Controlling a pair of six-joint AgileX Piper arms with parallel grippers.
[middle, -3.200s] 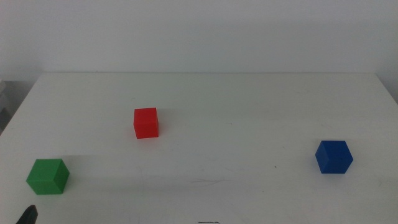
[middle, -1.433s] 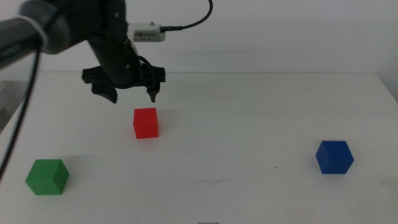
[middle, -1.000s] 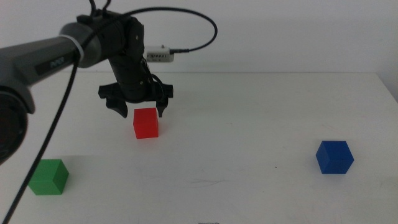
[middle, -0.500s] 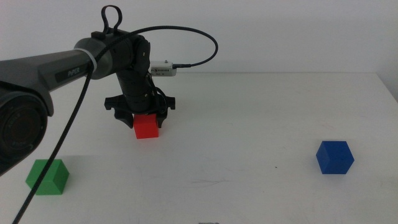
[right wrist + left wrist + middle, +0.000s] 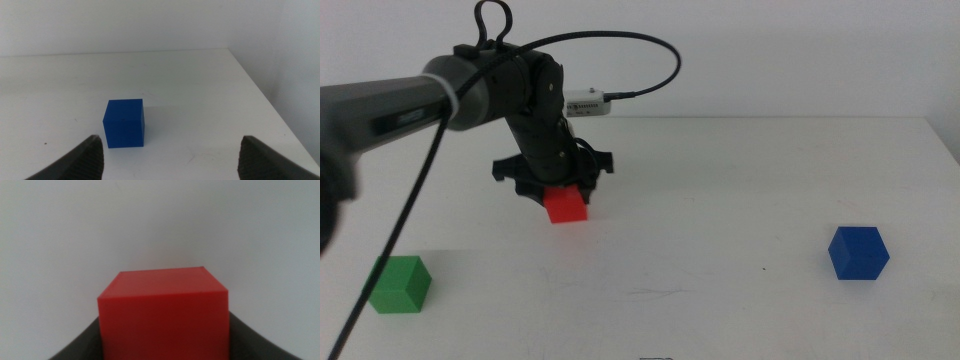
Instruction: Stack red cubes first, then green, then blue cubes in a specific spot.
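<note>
Seen from above and in front: a plain white bench (image 5: 720, 290) with three small, solid, matte cubes of equal size. Taking the bright red cube (image 5: 565, 205) as landmark: sits left of the bench's centre, gripped by the left gripper (image 5: 558, 190), whose dark arm enters from the left side and reaches down over it with a cable looping above. In the left wrist view, red cube (image 5: 162, 312) filling the lower middle, wedged between the two dark jaws, which press against its opposite side faces; jaws narrowed to the cube's width and holding it. Cannot tell from these views whether the cube rests on the bench or is lifted just off it. Green cube (image 5: 399, 284) lying nearer the camera and well to the left of the red cube, apart from everything. Dark blue cube (image 5: 857, 251) far to the right of the red cube and somewhat nearer the camera. Right gripper (image 5: 172, 150) waiting out of the overhead view, jaws spread wide, with the blue cube (image 5: 124, 123) straight ahead of them, slightly toward one jaw, untouched. No cube stacked yet. Judged from this: red cube squarely centred in the left jaws, faces aligned with them, so ready for carrying to the unmarked stacking spot; left arm also the nearer one for the green cube, right arm for the blue.
</note>
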